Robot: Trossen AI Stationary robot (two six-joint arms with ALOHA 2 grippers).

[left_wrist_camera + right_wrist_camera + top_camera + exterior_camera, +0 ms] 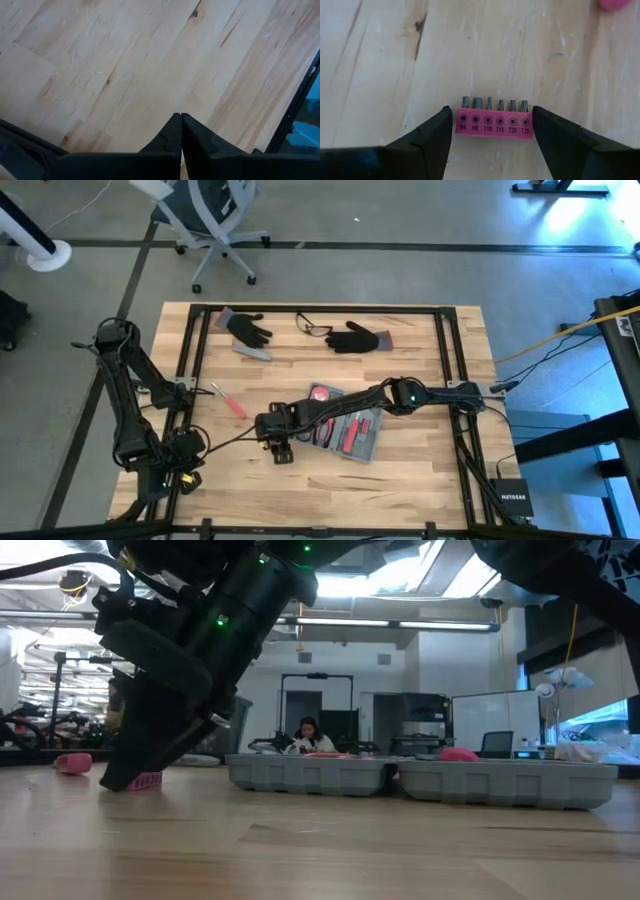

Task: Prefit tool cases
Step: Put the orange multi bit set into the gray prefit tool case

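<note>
One red bit holder (pixel 493 123), six bits in a row, standing on the wooden table (pixel 420 470) between the spread fingers of the right gripper (pixel 493 131), which straddles it end to end without a visible clamp. Tool case (pixel 345 430): lies open at mid-table, just beside that gripper, under the right arm's reach. Left gripper (pixel 180 131): fingers pressed shut on nothing, parked over bare wood near the table's left front corner. Risks, as judged: the narrow strip may tip or skew if one finger meets it first; a lift could shed bits. Room: open wood toward the front edge; a loose red-handled screwdriver (pixel 228 401) well to the left; gloves (pixel 248 330) far off at the back.
</note>
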